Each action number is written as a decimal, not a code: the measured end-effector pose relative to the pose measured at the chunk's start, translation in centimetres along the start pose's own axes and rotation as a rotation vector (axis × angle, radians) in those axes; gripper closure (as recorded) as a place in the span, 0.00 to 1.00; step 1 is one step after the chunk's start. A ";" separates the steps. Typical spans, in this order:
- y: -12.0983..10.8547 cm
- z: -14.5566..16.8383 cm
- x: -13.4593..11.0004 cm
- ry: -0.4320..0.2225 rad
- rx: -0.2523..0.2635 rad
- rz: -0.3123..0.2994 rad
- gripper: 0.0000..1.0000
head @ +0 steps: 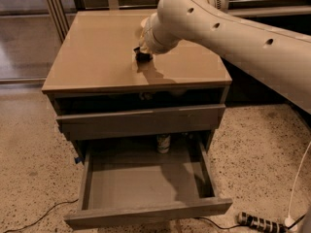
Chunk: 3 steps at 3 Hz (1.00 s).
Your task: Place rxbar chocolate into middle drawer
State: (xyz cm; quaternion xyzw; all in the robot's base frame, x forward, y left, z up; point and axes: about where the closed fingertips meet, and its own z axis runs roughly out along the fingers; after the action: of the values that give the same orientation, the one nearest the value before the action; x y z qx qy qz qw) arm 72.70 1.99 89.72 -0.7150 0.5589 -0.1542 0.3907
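Note:
My gripper (pixel 142 56) is at the end of the cream arm (pixel 233 30), low over the middle of the tan cabinet top (pixel 92 52), with its tip close to the surface. The rxbar chocolate shows dark at the gripper's tip, held in the shut gripper. The middle drawer (pixel 146 181) is pulled wide open below, and its grey floor is bare. The drawer above it (pixel 141 122) is partly open. The cream bowl is almost wholly hidden behind the arm; only a sliver of it (pixel 144 23) shows.
A small can or bottle (pixel 163 143) stands at the back of the open drawer. A power strip (pixel 260 222) and cables lie on the speckled floor at the front right. Dark shelving stands to the right of the cabinet.

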 end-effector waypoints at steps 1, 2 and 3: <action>-2.2 0.1 0.7 0.020 0.040 -0.007 1.00; -4.7 0.0 1.2 0.041 0.083 -0.019 1.00; -4.7 0.0 1.2 0.041 0.083 -0.019 1.00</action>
State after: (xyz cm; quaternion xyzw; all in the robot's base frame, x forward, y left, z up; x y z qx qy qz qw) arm 76.24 1.17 92.89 -0.7002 0.5531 -0.1955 0.4069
